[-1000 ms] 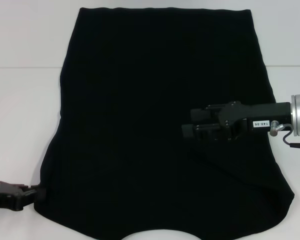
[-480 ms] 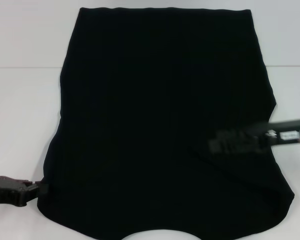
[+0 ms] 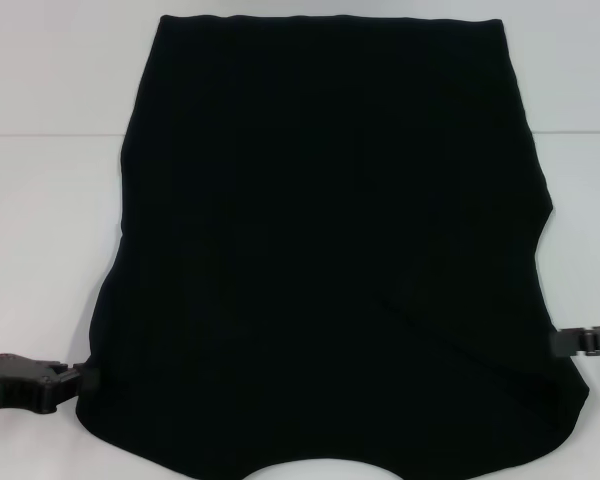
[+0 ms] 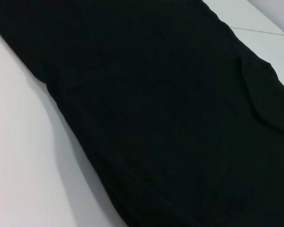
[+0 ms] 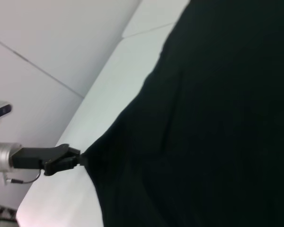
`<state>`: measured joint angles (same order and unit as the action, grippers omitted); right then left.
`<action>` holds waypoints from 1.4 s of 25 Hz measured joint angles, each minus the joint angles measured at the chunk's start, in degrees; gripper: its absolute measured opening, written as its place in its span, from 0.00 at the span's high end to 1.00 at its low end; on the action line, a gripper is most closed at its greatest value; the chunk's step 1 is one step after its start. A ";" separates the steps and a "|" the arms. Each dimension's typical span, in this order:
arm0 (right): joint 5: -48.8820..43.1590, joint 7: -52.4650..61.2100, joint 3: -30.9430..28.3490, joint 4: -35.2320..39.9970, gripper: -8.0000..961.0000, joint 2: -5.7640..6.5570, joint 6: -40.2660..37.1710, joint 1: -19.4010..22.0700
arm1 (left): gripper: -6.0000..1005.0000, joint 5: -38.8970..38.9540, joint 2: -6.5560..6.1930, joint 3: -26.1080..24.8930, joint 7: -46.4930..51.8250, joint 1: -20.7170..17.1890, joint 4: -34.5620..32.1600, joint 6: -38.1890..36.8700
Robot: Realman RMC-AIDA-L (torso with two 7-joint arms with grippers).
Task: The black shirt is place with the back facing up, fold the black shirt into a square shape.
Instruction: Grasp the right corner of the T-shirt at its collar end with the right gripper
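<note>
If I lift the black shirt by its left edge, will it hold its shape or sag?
Probably sag: the black shirt lies limp, with a soft crease showing in the left wrist view. It looks thin and light, so it should lift easily. Its far side would likely drag on the white table instead of sliding along whole. The left tool sits at its edge.
</note>
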<state>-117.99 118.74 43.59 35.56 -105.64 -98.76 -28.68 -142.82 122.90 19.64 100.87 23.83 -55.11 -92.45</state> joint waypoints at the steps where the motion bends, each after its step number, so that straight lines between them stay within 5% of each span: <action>1: -0.64 0.19 -0.84 0.02 0.24 0.26 -0.10 0.53 | 0.98 0.00 0.02 -0.01 -0.04 0.03 0.05 0.05; 6: -6.86 0.76 -4.73 -0.27 0.24 0.22 1.59 1.51 | 0.98 -0.08 0.14 -0.05 -0.16 0.20 0.20 -0.05; 26: -15.73 1.98 -5.82 -0.13 0.24 -3.66 7.34 -0.02 | 0.97 -0.38 0.23 0.05 -0.43 0.16 0.36 0.11; 35: -15.82 1.71 -6.47 0.16 0.54 -4.35 9.11 0.33 | 0.97 -0.46 0.23 0.04 -0.51 0.16 0.35 0.04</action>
<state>-133.81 120.45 37.12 35.73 -109.99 -89.65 -28.35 -143.28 123.13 19.68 100.36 23.99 -54.75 -92.41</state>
